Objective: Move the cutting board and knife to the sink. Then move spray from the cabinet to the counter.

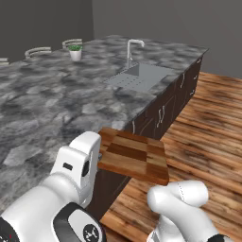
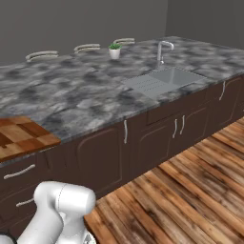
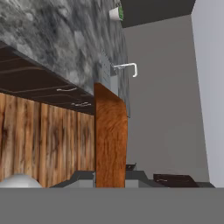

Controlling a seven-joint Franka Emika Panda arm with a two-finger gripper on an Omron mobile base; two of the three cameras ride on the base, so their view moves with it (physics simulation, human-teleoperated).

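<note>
The gripper (image 3: pixel 110 175) is clamped on the near edge of the cutting board (image 1: pixel 134 156), holding it level, raised above the counter (image 1: pixel 52 104) edge and jutting out past it over the wooden floor (image 1: pixel 208 127). The sink (image 1: pixel 142 76) lies well beyond the board, further along the same counter, its faucet (image 1: pixel 132 49) rising at the basin's far rim. A small potted plant (image 1: pixel 75 51) stands on the counter to the left of the sink, well apart from it. Dark cabinet doors run beneath the sink.

Checkered wooden cutting board (image 1: pixel 133 155), marbled stone counter (image 1: pixel 52 101)
</note>
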